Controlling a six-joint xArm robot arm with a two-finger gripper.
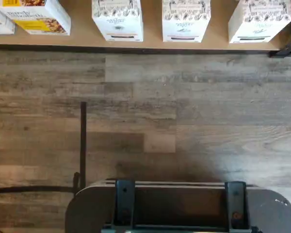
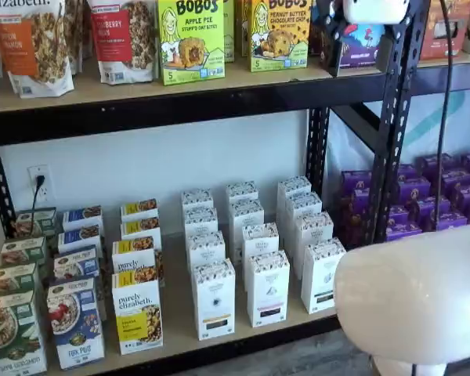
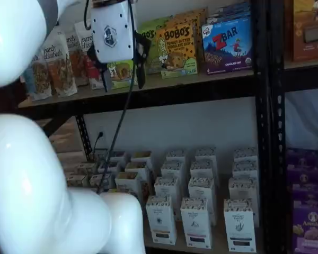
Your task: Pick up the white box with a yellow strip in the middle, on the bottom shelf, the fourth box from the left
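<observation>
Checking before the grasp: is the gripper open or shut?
Open: in a shelf view the gripper hangs with a plain gap between its two black fingers.

We see even, soft indoor light in all views, no hard glare. In the wrist view the grey wood-plank floor [image 1: 150, 107] darkens into a broad soft shadow near the dark mount with its dark grey rounded plate [image 1: 182, 208]. In a shelf view the big white rounded arm casing [image 3: 26, 174] is blown bright and blurry, close to the lens; another white casing [image 2: 415, 298] looks equally soft. Box print reads slightly fuzzy throughout; the space under the upper tan board [image 2: 141, 86] sits dimmer.
</observation>
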